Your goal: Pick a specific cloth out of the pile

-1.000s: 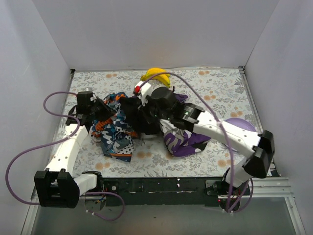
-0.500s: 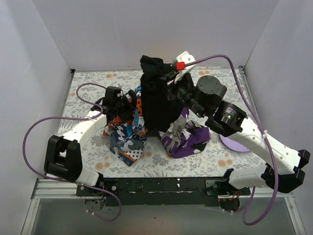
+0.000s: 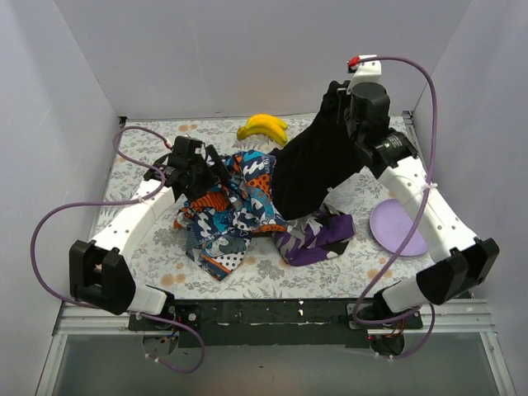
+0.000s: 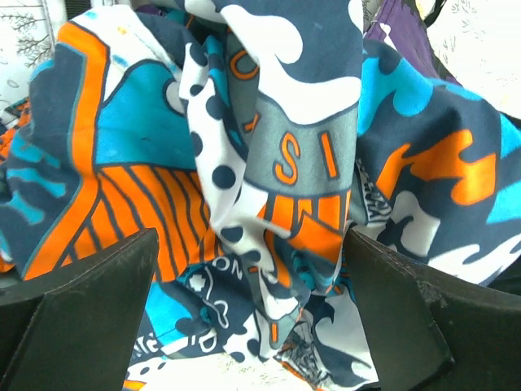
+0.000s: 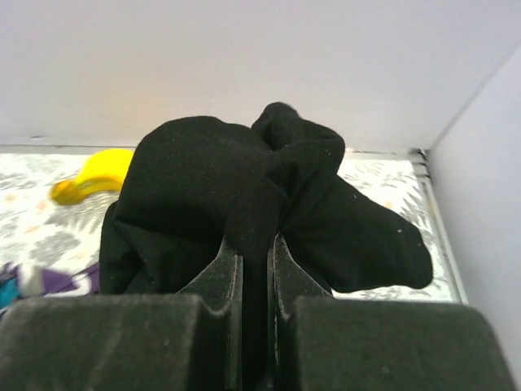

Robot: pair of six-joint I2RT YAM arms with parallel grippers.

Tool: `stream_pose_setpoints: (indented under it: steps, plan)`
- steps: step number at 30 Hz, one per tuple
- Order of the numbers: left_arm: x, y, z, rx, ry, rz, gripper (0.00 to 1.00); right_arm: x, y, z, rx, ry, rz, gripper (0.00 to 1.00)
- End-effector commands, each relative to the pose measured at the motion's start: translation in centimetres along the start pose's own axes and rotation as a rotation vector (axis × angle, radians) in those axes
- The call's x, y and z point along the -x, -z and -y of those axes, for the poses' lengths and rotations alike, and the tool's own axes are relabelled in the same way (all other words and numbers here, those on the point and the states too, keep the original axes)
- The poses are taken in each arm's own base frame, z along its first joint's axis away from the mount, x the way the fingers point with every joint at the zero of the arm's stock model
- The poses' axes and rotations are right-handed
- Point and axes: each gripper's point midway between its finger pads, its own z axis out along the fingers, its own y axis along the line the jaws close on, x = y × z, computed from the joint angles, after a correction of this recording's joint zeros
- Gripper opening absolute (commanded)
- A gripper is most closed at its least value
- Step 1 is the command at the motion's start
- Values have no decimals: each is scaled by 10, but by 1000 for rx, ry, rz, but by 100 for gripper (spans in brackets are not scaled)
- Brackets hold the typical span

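The plain black cloth (image 3: 309,169) hangs in the air at the back right, and its lower end still rests on the pile (image 3: 247,214). My right gripper (image 3: 338,103) is shut on its top fold. In the right wrist view the black cloth (image 5: 203,179) bunches over that gripper (image 5: 254,244), pinched between the narrow jaws. My left gripper (image 3: 213,177) stands open over the orange, blue and white cloth (image 3: 231,210). From the left wrist that print (image 4: 269,163) fills the view, and the left gripper (image 4: 248,285) has its jaws wide apart around a fold.
A purple, grey and white camouflage cloth (image 3: 313,235) lies under the black one. Yellow bananas (image 3: 264,128) sit at the back. A purple plate (image 3: 398,227) lies at the right. White walls close in the floral table (image 3: 148,140).
My right gripper has carried the black cloth up and toward the back right, uncovering the bananas. My left gripper has opened, letting go of the patterned cloth.
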Motion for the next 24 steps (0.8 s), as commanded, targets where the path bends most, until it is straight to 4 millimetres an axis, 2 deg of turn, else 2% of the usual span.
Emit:
stream_pose_setpoints:
  steps: [1,2,3,4,5,7,9,11,14,16,18,19,21,24]
  plan:
    - [7,31,-4,9,-22,48,98,50,-21,67,-223,-108,115,1]
    - [9,33,-3,0,-23,59,98,66,-22,79,-257,-130,145,1]
    - [10,34,-4,0,-23,66,98,71,-24,101,-327,-137,147,1]
    - [12,37,-5,4,-21,77,98,69,-36,107,-345,-135,128,1]
    - [11,38,-5,3,-22,76,98,103,-27,120,-363,-169,195,1]
    - [13,41,-3,-4,-21,86,98,114,-33,127,-382,-156,211,1]
    - [14,43,-2,-15,-18,93,98,145,-25,132,-379,-156,286,1]
    - [14,45,2,-36,-19,90,98,149,-34,135,-384,-146,300,1]
    - [15,46,6,-54,-18,94,98,133,-50,138,-382,-117,267,1]
    - [15,47,7,-65,-17,96,98,111,-65,133,-356,-123,222,1]
    - [14,48,8,-69,-17,93,98,102,-74,127,-333,-136,218,1]
    - [13,48,8,-68,-18,88,98,86,-82,124,-328,-132,188,1]
    - [12,49,6,-64,-18,85,98,75,-90,119,-310,-123,164,1]
    - [7,50,3,-61,-17,76,98,48,-100,116,-324,-162,104,1]
